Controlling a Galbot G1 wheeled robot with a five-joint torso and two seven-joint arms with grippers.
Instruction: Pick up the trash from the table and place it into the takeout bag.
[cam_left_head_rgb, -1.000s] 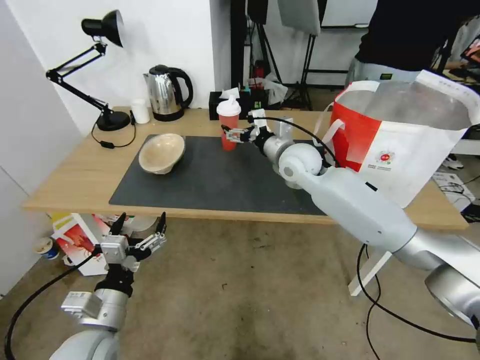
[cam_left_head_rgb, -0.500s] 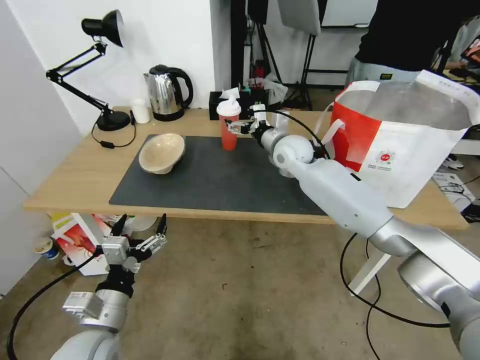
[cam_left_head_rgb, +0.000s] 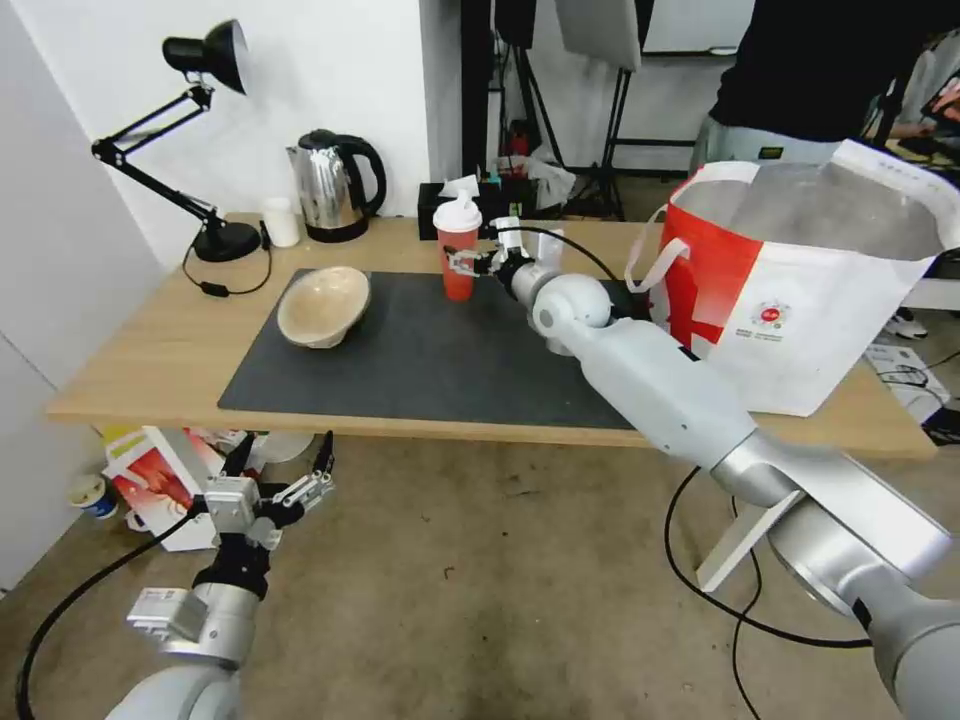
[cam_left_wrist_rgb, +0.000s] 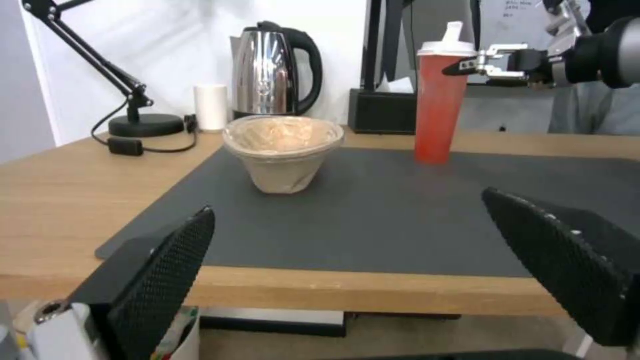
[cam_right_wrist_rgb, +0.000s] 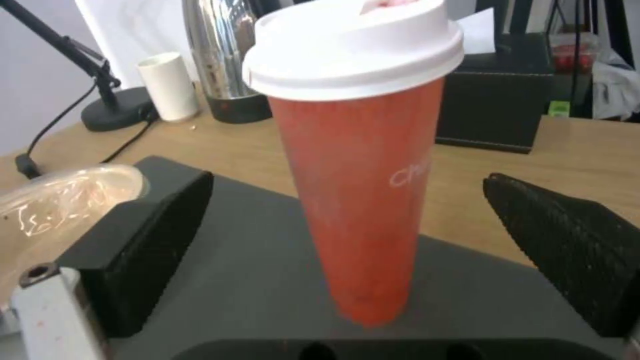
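Observation:
A red drink cup (cam_left_head_rgb: 458, 262) with a white domed lid stands upright at the back of the dark mat (cam_left_head_rgb: 450, 350) on the table (cam_left_head_rgb: 150, 350). My right gripper (cam_left_head_rgb: 466, 263) is open at the cup's upper half. In the right wrist view the cup (cam_right_wrist_rgb: 363, 190) stands between the two black fingers (cam_right_wrist_rgb: 153, 235), which are apart from it. A beige pulp bowl (cam_left_head_rgb: 323, 305) stands upright on the mat's left part. The takeout bag (cam_left_head_rgb: 810, 270) stands open at the table's right end. My left gripper (cam_left_head_rgb: 280, 465) is held open in front of the table's front edge.
At the table's back stand a black desk lamp (cam_left_head_rgb: 215, 235), a small white cup (cam_left_head_rgb: 281, 222), a steel kettle (cam_left_head_rgb: 333, 187) and a black tissue box (cam_left_head_rgb: 440, 208). A red-and-white box (cam_left_head_rgb: 160, 480) sits on the floor under the table. A person stands behind the bag.
My right arm has stretched farther forward, bringing its open fingers from beside the red cup to either side of it. The left arm has stayed put.

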